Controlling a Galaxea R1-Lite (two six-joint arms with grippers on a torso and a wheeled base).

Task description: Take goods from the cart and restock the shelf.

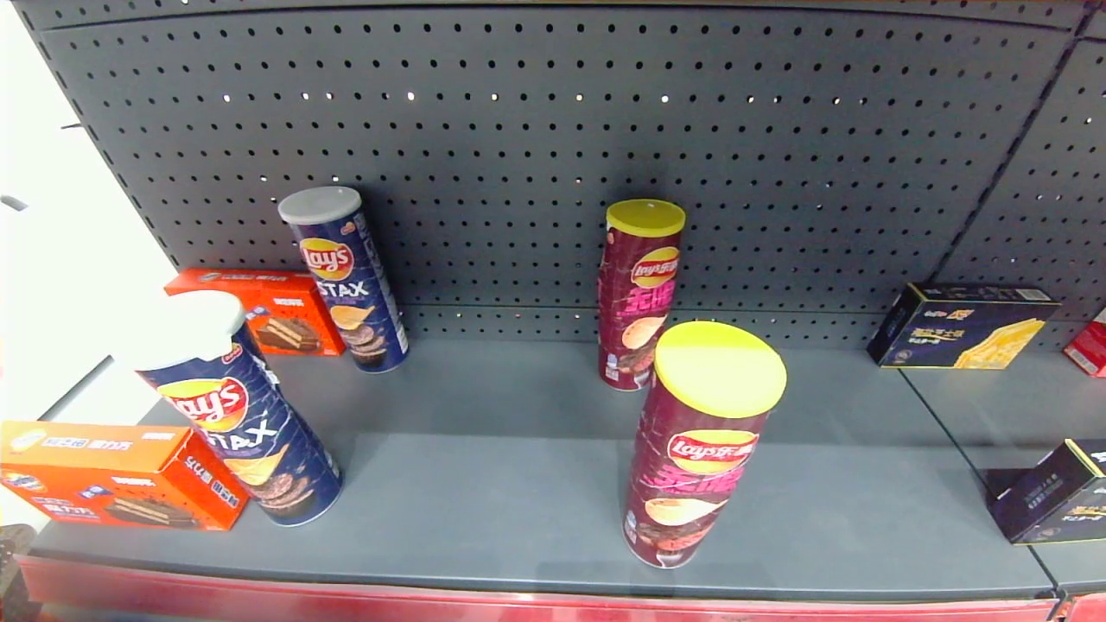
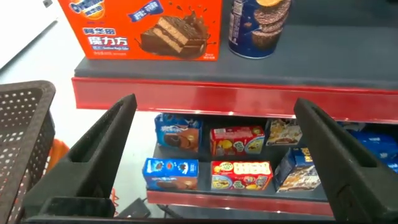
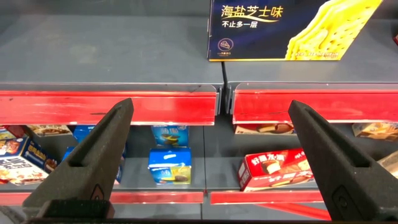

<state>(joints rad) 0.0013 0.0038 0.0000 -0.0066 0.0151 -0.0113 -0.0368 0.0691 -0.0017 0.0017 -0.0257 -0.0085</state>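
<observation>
The grey shelf (image 1: pixel 518 466) holds two blue chip cans (image 1: pixel 346 276) (image 1: pixel 246 415) on the left. Two maroon cans with yellow lids (image 1: pixel 644 294) (image 1: pixel 700 441) stand in the middle. My left gripper (image 2: pixel 216 106) is open and holds nothing; it hangs in front of the shelf's red front edge (image 2: pixel 236 99), below an orange cake box (image 2: pixel 149 28) and a blue can (image 2: pixel 255 28). The black mesh cart basket (image 2: pixel 22 124) is beside it. My right gripper (image 3: pixel 211 104) is open too, with nothing in it, facing the red edge (image 3: pixel 112 99) below a dark cracker box (image 3: pixel 292 28).
Orange boxes (image 1: pixel 112 475) (image 1: pixel 268 307) lie at the shelf's left; dark boxes (image 1: pixel 959 326) (image 1: pixel 1050 492) and a red pack (image 1: pixel 1090 345) at its right. A perforated back panel (image 1: pixel 553 130) closes the rear. The lower shelf carries cookie boxes (image 2: pixel 239 158) (image 3: pixel 168 165).
</observation>
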